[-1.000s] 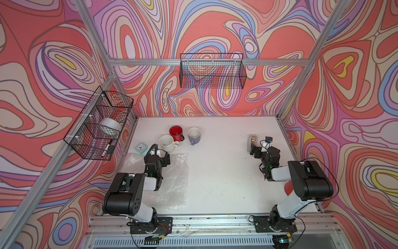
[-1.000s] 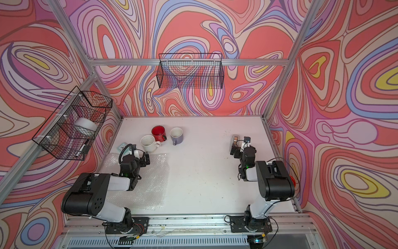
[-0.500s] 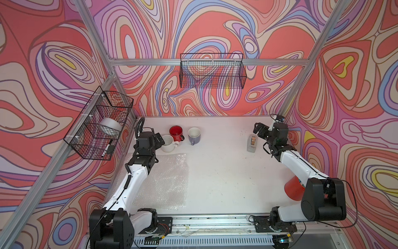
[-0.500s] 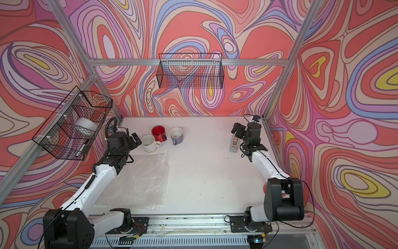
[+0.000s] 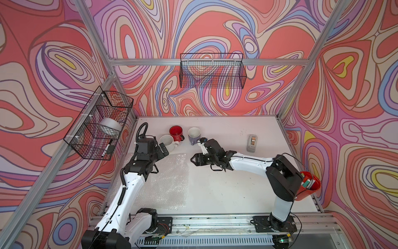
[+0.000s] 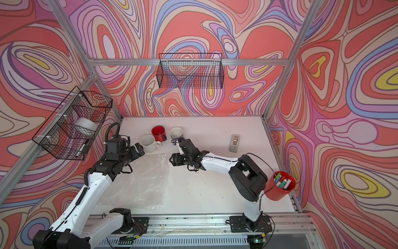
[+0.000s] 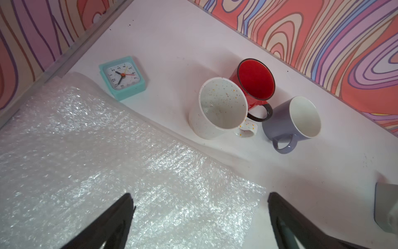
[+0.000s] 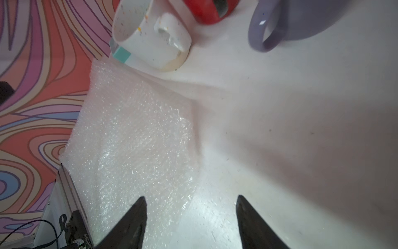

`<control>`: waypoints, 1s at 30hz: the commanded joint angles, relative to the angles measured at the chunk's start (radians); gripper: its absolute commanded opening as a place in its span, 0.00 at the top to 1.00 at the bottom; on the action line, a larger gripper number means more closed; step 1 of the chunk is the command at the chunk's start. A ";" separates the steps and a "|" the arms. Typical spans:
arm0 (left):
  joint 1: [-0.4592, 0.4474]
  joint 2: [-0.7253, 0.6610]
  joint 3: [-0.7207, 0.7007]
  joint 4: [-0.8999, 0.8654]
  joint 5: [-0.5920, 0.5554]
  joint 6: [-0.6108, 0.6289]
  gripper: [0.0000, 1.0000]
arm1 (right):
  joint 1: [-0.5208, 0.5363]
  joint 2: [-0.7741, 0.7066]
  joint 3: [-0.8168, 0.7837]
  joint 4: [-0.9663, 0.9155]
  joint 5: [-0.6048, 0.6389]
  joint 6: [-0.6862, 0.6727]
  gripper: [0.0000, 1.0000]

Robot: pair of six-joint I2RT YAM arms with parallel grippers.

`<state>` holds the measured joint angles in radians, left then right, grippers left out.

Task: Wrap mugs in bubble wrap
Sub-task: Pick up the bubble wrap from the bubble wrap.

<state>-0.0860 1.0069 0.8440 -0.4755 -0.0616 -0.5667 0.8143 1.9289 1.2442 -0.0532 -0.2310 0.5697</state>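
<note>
Looking down on the table (image 5: 226, 194) with 12 at the back wall: the bubble wrap (image 5: 170, 179) lies flat at about 8 o'clock. The mugs stand upright in a bunch at 11, just past the wrap's far edge and not on it. There's the white mug (image 5: 167, 142), the red mug (image 5: 176, 132) close behind it, and the lavender mug (image 5: 193, 135) at the red one's 3 o'clock.

The left gripper (image 5: 163, 149) hovers above the wrap's far edge beside the white mug, jaws spread wide, nothing in them. The right gripper (image 5: 192, 160) hangs over the wrap's 3 o'clock edge, jaws apart, also empty.

A mint clock (image 7: 122, 77) sits by the wrap's far corner, and the tape dispenser (image 5: 252, 143) is at 2.
</note>
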 commanded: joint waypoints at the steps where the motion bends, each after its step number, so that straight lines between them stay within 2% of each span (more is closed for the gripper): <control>1: -0.001 -0.024 -0.028 -0.028 0.072 -0.024 0.00 | -0.008 0.080 0.085 0.021 -0.025 -0.012 0.34; 6: -0.001 -0.044 -0.041 -0.031 0.076 -0.024 0.00 | -0.008 0.212 0.230 -0.029 -0.051 -0.076 0.35; 14: -0.001 -0.039 -0.030 -0.043 0.080 -0.014 0.00 | -0.008 0.302 0.330 -0.025 -0.111 -0.081 0.47; 24: -0.001 -0.041 -0.034 -0.054 0.077 -0.017 0.00 | -0.008 0.303 0.371 -0.043 -0.139 -0.090 0.89; 27: -0.001 -0.051 -0.033 -0.067 0.069 -0.018 0.00 | -0.008 0.283 0.368 -0.043 -0.147 -0.091 0.98; 30: -0.001 -0.067 -0.021 -0.095 0.057 -0.015 0.00 | -0.005 0.254 0.380 -0.054 -0.176 -0.091 1.00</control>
<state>-0.0860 0.9646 0.8150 -0.5102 0.0174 -0.5770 0.8062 2.2215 1.5921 -0.0845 -0.3740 0.4877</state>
